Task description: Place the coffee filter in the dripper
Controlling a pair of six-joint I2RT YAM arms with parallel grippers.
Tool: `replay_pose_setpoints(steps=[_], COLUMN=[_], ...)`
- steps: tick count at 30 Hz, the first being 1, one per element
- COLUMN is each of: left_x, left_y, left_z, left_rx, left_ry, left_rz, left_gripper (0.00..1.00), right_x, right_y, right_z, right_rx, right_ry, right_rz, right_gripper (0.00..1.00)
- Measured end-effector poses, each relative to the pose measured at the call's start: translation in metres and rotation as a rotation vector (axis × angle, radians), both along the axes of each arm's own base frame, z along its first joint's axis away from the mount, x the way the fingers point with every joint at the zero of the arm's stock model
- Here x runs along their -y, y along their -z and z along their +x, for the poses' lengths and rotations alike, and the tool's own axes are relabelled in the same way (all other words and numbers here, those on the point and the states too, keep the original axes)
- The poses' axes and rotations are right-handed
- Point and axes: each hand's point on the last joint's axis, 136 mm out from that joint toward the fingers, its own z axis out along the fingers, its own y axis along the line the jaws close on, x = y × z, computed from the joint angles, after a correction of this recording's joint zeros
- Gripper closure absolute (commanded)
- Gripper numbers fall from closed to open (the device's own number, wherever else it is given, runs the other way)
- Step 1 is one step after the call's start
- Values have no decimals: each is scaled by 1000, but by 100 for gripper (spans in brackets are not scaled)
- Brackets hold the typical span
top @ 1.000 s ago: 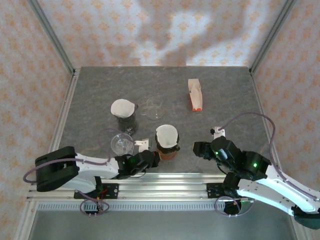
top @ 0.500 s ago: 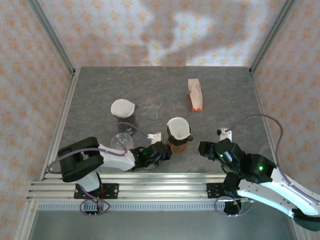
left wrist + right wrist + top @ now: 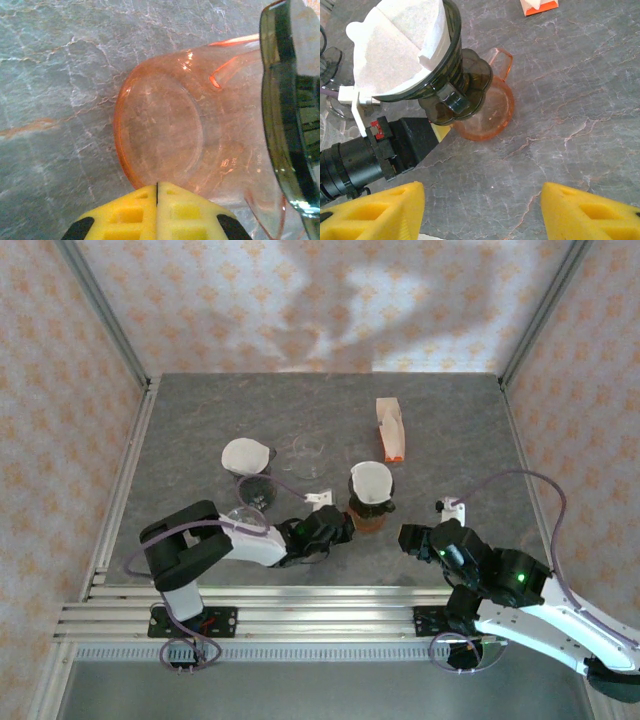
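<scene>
A white paper coffee filter sits in the dark dripper, which stands on an orange glass server near the table's middle front. My left gripper is shut with nothing between its pads, and its tips press against the server's base on the left. To the right of the server my right gripper is open over bare table, with its fingers wide apart.
A second dripper with a white filter stands on a dark glass at the left. A clear glass cup sits behind the server. An orange-and-white box lies at the back right. Metal rails edge the table.
My left gripper has slid the server with its dripper and filter to the right and away from the near edge. The right gripper has drawn back slightly to the right.
</scene>
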Motion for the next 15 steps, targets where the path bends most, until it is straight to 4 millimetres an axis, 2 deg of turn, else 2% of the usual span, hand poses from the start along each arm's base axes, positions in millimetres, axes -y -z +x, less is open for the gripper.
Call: replay_pose_setpoints(steps=[8,15], left_x=[13,9], left_y=[-8,-11], left_z=[20,17], left_rx=[18,17], left_ry=[-2,1], left_rz=[-20,-24], left_gripper=[100,100], right_x=[1,1], right_y=[3,4], right_z=[0,-1], right_rx=[-7,-10], right_ry=[7,9], right_rz=[2,1], right_gripper=[37,39])
